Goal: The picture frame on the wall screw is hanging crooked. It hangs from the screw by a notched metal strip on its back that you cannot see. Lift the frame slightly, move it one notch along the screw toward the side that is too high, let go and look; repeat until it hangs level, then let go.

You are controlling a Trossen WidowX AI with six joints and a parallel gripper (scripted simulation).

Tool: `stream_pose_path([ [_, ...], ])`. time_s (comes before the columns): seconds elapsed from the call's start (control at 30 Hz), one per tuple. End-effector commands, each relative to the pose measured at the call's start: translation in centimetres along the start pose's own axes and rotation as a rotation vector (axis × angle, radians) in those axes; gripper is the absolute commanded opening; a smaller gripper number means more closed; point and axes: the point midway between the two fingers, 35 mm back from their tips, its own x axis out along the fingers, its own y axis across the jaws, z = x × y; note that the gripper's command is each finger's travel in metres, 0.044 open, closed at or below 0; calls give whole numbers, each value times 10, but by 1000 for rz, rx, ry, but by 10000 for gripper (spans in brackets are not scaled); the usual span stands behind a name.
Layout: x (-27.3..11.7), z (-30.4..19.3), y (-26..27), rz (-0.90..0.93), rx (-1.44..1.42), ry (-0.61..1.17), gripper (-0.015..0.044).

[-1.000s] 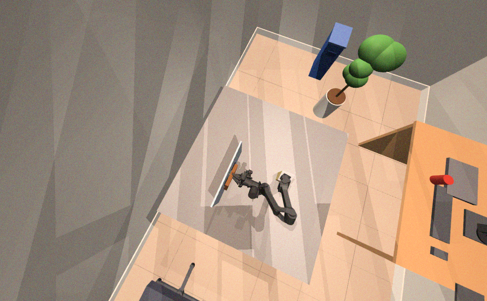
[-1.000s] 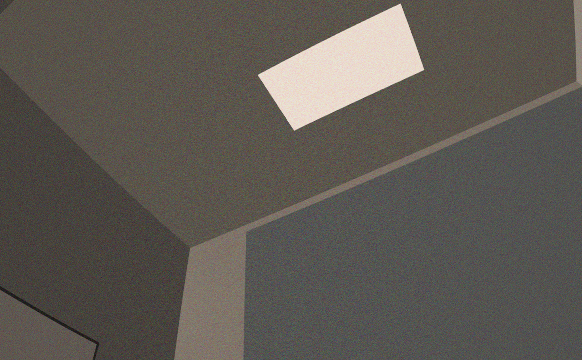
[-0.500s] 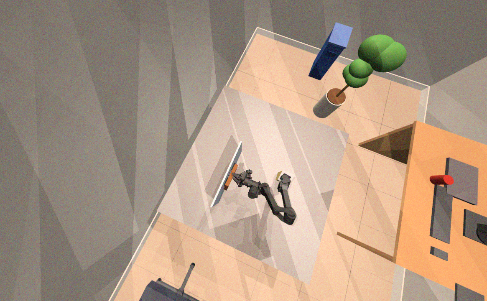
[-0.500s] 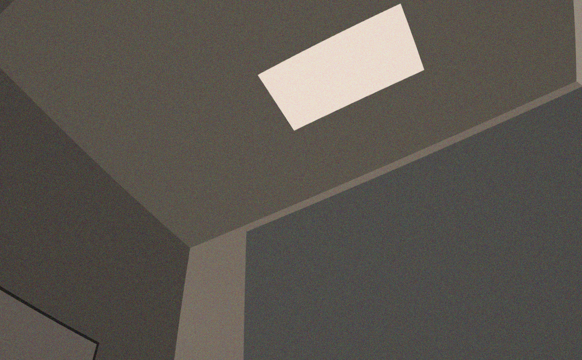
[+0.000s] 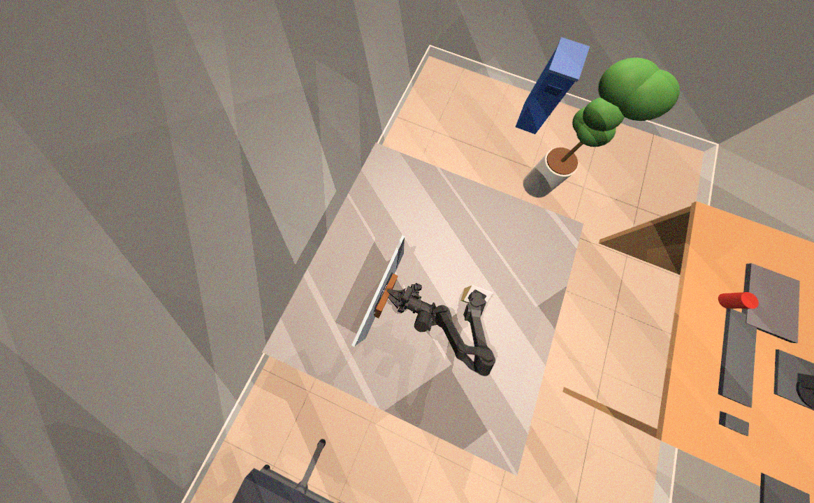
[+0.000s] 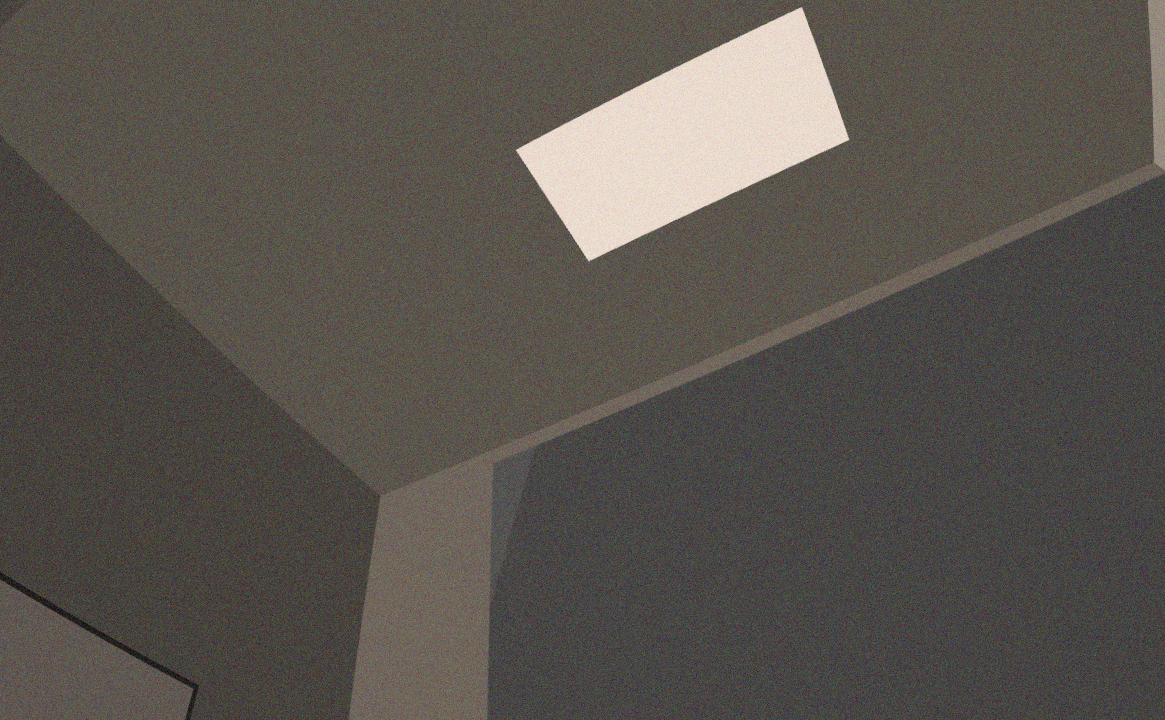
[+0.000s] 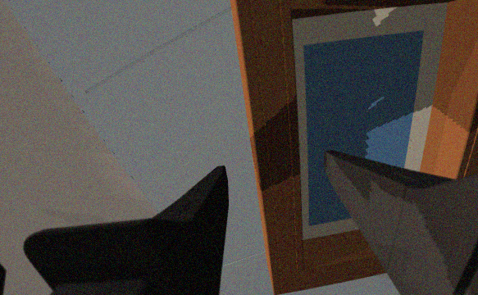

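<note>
Wrist cam: gripper (image 5: pixel 388 293) (image 7: pixel 275 159) facing pic frame (image 5: pixel 386 295) (image 7: pixel 281 229), fingers standing apart w/ frame's L side bar between; R finger overlapping blue pic (image 7: pixel 345 82) in view.

Top: high up, looking down, all tabletop (image 5: pixel 490 231) corners in | Exterior: aiming up, ceiling light (image 6: pixel 684 134) | Wrist: close in, facing frame (image 5: pixel 380 309) (image 7: pixel 277 164), shared with top, near tabletop's picture-left edge

the picture frame (image 5: pixel 386 295) (image 7: pixel 281 123) cropped by your wrist view's upper edge, its screw hidden from you
</note>
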Motion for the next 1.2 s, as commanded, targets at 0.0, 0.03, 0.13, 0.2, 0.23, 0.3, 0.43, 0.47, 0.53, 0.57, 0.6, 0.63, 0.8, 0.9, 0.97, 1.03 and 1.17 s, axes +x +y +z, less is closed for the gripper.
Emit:
stream_pose_path([
  [0.0, 0, -1, 0, -1, -3, 4, 260],
  [0.03, 0, -1, 0, -1, -3, 4, 260],
  [0.13, 0, -1, 0, -1, -3, 4, 208],
  [0.2, 0, -1, 0, -1, -3, 4, 155],
  [0.23, 0, -1, 0, -1, -3, 4, 129],
  [0.3, 0, -1, 0, -1, -3, 4, 76],
  [0.43, 0, -1, 0, -1, -3, 4, 50],
  [0.47, 0, -1, 0, -1, -3, 4, 43],
  [0.53, 0, -1, 0, -1, -3, 4, 30],
  [0.57, 0, -1, 0, -1, -3, 4, 3],
  [0.6, 0, -1, 0, -1, -3, 4, 0],
  [0.63, 0, -1, 0, -1, -3, 4, 0],
  [0.8, 0, -1, 0, -1, -3, 4, 0],
  [0.9, 0, -1, 0, -1, -3, 4, 0],
  [0.97, 0, -1, 1, -1, -3, 4, 0],
  [1.03, 0, -1, 2, -1, -3, 4, 0],
  [1.17, 0, -1, 3, -1, -3, 4, 0],
])
